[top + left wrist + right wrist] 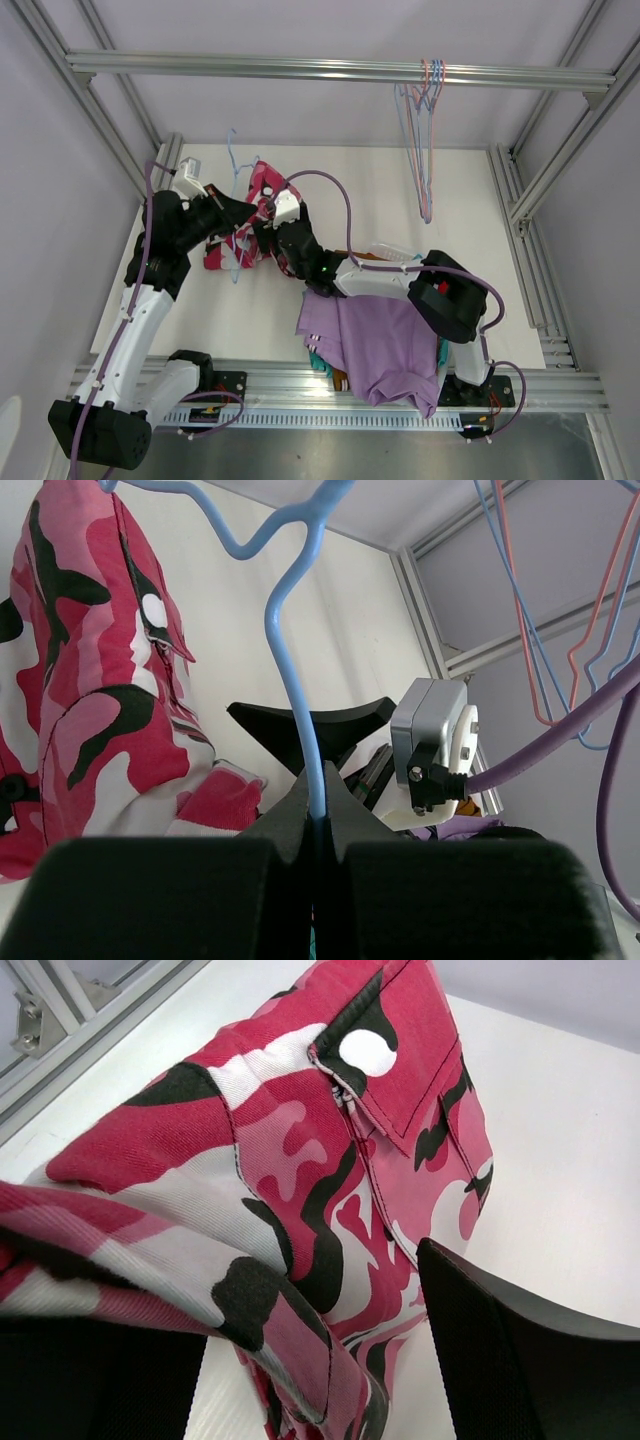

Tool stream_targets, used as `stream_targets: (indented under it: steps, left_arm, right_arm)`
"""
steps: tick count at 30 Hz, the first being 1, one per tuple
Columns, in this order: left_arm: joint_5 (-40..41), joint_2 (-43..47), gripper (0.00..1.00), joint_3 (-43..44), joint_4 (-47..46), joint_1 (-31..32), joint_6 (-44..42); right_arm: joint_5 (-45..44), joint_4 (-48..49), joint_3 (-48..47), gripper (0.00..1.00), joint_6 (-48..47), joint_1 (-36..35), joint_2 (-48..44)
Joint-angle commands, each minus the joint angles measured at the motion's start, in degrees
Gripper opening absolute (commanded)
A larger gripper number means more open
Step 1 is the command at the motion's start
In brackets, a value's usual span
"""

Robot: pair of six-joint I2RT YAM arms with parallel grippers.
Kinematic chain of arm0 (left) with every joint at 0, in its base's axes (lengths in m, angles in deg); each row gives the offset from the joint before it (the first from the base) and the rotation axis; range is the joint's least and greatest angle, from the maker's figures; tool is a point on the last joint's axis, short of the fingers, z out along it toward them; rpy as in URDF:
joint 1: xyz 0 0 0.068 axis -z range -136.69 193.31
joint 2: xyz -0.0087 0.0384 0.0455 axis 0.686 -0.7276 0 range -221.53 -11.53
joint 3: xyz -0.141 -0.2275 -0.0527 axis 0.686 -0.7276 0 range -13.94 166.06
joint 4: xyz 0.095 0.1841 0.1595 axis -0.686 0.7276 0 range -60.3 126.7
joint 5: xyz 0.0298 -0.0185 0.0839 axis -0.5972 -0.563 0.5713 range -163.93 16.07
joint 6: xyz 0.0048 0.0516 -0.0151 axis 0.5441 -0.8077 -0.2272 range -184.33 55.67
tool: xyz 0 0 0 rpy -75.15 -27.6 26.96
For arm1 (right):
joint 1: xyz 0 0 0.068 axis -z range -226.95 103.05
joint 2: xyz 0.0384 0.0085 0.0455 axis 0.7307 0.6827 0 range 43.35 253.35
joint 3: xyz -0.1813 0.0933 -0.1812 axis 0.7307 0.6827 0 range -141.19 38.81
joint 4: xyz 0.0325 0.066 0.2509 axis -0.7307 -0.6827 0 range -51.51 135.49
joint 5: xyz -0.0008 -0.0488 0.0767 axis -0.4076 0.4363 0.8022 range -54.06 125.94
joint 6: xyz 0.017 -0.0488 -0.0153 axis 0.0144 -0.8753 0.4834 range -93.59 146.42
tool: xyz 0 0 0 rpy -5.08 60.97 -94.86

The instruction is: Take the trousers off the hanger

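The pink-white-black camouflage trousers [258, 190] hang above the white table from a light blue wire hanger [232, 165]. My left gripper [230, 213] is shut on the hanger's wire [290, 630], which runs up from between its pads [315, 805]; the trousers [90, 680] hang to its left. My right gripper [310, 1360] is open, its black fingers [520, 1350] wide apart on either side of a fold of the trousers [300, 1160], not pinching it. In the top view the right gripper [268, 222] sits right beside the left one.
Lilac trousers [380, 335] top a pile at the table's near edge, with teal [318, 362] and rust-brown [340, 378] cloth showing beneath. Several empty wire hangers [425, 130] hang from the rail at the back right. Aluminium frame posts stand around the table.
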Motion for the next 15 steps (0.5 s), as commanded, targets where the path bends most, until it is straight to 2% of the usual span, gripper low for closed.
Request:
stream_targets:
  steps: [1,3,4,7,12,15]
  left_arm:
    - [-1.7,0.8,0.01,0.1,-5.8,-0.3,-0.6]
    - [-1.7,0.9,0.01,0.0,-5.8,-0.3,-0.5]
    - [-1.7,0.9,0.00,0.1,-5.8,-0.3,-0.5]
    - [-1.7,0.8,0.01,0.0,-5.9,-0.3,-0.5]
    - [-1.7,0.7,0.01,0.0,-5.8,-0.3,-0.5]
    - [-1.6,0.8,0.00,0.1,-5.8,-0.3,-0.5]
  right_arm:
    - [-3.3,6.3,-2.2,0.81,1.1,0.5,0.4]
    - [-3.3,7.0,-1.3,0.79,2.1,0.5,0.3]
    - [-3.0,8.1,-1.0,0.73,2.4,0.5,0.3]
    - [-1.9,9.5,0.3,0.67,4.0,0.6,-0.2]
    - [3.0,10.6,1.2,0.59,7.4,1.2,-1.3]
    - [4.9,10.5,1.1,0.42,9.7,1.7,-1.7]
